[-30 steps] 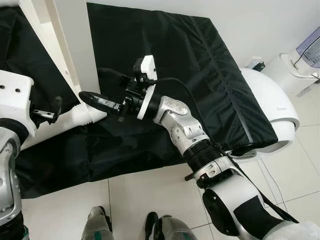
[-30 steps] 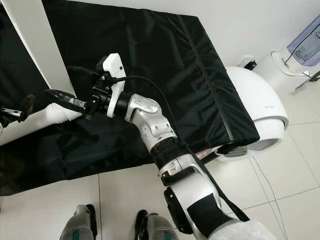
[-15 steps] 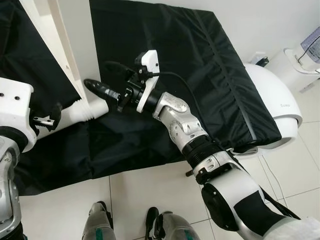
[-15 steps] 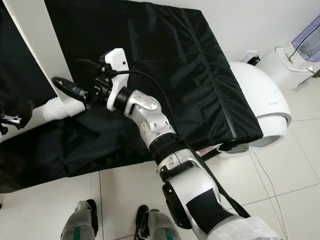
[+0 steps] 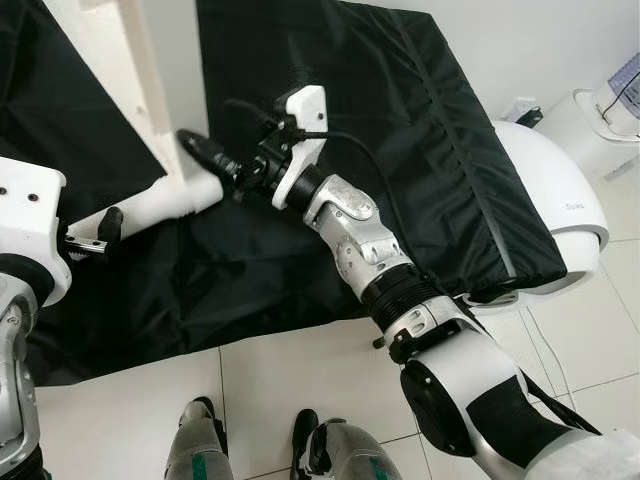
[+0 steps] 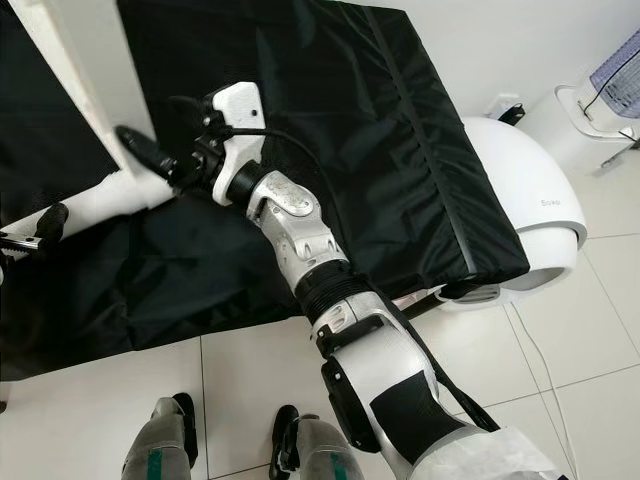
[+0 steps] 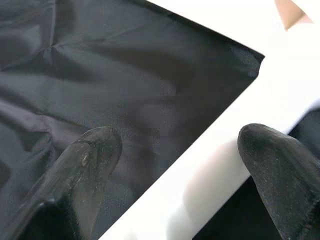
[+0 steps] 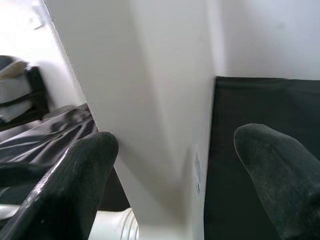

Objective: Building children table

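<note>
Left eye view: we catch the build midway, with the white tabletop standing on the black cover and one white table leg meeting the tabletop at its lower corner. Our right gripper reaches across to that joint, its upper finger hidden behind the wrist camera from above; the right wrist view settles it, showing the two fingers spread wide on either side of the tabletop's edge, with the ribbed end of the leg just below them and nothing pinched. Our left gripper sits low at the far end of the same leg, and its wrist view shows the pads parted around a white bar without pressing on it (so the leg appears to rest on the cloth and against the tabletop rather than in our grasp).

We judge the work as barely begun: one leg is lined up at the tabletop's corner, but the pictures cannot tell us whether it is threaded home or merely butted against the socket. No other legs can be made out on the cover, and the tabletop stands upright on its edge. What seems left is to seat and tighten this leg, fit the remaining ones, then turn the table onto its feet. A white domed appliance sits on the tiled floor beside the covered platform, well apart from the work.
</note>
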### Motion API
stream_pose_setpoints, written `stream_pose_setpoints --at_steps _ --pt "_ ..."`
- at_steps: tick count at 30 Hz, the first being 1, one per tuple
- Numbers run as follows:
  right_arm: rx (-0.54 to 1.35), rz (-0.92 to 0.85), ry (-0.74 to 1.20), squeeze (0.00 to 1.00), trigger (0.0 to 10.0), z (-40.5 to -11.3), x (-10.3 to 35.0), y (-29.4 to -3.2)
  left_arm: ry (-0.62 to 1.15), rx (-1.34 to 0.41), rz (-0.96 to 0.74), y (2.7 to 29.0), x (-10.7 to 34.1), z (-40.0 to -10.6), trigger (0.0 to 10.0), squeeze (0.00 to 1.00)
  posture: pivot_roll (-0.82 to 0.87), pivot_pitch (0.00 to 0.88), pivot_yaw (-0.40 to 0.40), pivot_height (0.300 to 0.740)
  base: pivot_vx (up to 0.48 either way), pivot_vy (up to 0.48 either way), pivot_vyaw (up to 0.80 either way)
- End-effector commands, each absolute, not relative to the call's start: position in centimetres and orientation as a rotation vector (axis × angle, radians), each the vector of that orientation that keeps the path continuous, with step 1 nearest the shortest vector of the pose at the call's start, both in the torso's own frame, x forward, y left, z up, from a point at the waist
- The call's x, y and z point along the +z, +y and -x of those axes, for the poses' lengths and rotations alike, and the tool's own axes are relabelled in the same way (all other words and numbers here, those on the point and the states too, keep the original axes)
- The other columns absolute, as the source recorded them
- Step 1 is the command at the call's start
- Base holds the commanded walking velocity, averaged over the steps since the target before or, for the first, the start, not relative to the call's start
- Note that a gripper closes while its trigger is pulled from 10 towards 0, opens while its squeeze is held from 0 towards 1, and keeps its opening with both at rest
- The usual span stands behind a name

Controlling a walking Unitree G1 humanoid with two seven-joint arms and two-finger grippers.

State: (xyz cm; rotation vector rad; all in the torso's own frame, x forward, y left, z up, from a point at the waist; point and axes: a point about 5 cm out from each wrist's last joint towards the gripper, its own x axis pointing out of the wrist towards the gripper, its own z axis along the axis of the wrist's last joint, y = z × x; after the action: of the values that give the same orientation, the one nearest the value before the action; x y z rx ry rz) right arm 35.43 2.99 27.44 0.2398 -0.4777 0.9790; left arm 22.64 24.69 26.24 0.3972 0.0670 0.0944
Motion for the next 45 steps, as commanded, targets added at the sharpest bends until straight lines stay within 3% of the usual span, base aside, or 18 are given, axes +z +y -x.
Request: stream_pose_setpoints --at_steps 1,4,7,11,25,45 --pt "1.058 -0.396 -0.506 0.00 10.0 -32.7 28.8 7.9 0.068 0.112 -0.407 24.6 26.2 -22.6 10.0 0.00 0.27 0.284 -0.229 0.740 0.000 0.000 0.00" --pt "1.013 -0.391 -0.514 0.00 10.0 -33.2 28.9 7.1 0.070 0.110 -0.408 24.7 26.2 -22.7 10.0 0.00 0.25 0.281 -0.213 0.740 0.000 0.000 0.00" --pt "1.152 -0.396 -0.531 0.00 10.0 -32.4 29.0 7.5 0.065 0.085 -0.410 24.3 26.3 -23.3 10.0 0.00 0.25 0.279 -0.206 0.740 0.000 0.000 0.00" --pt "1.205 -0.393 -0.528 0.00 10.0 -32.0 29.1 8.2 0.061 0.064 -0.416 23.9 26.4 -23.4 10.0 0.00 0.25 0.280 -0.205 0.740 0.000 0.000 0.00" --pt "1.184 -0.367 -0.554 0.00 10.0 -32.0 29.9 9.1 0.069 0.064 -0.418 23.9 26.2 -23.1 10.0 0.00 0.26 0.289 -0.218 0.740 0.000 0.000 0.00" --pt "1.187 -0.182 -0.598 0.00 10.0 -31.1 30.8 11.3 0.076 0.021 -0.424 23.0 26.0 -23.2 10.0 0.00 0.26 0.326 -0.237 0.740 0.000 0.000 0.00"
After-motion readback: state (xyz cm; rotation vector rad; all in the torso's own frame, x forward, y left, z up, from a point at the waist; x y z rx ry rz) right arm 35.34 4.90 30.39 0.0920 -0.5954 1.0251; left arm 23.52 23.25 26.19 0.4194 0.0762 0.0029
